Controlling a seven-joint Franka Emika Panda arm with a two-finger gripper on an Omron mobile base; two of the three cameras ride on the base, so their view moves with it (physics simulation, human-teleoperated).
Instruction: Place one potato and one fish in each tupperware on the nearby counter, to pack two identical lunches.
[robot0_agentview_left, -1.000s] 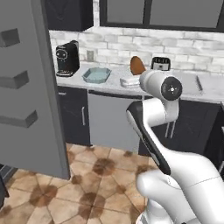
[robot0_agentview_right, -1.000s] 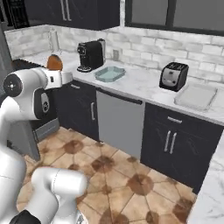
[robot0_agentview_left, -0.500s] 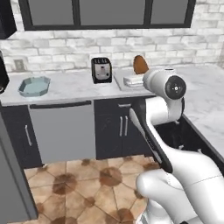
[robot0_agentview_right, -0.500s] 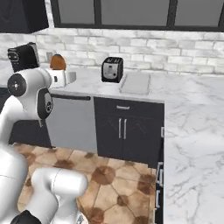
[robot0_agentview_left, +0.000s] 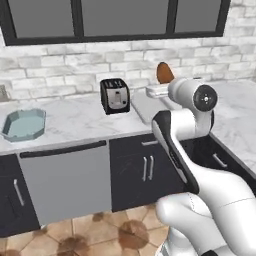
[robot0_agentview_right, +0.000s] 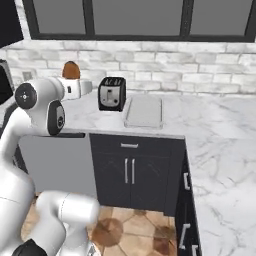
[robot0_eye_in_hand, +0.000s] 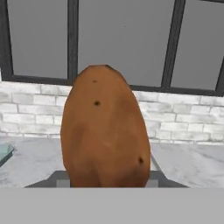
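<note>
Now gripper (robot0_agentview_left: 161, 86) clenched potato (robot0_agentview_left: 163, 73) upright, high over counter (robot0_agentview_left: 75, 120); tupperware (robot0_agentview_left: 23, 124) lay far left.

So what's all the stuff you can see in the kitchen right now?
potato: one, brown, held up in the end effector, above the counter
tupperware: one, pale blue-green, on the counter at far left
toaster: one, black and silver, on the counter by the brick wall
other tupperware: one, pale grey, on the counter right of the toaster
counter: one, white-grey marble, over dark cabinets
end effector: one, white, shut on the potato
</note>
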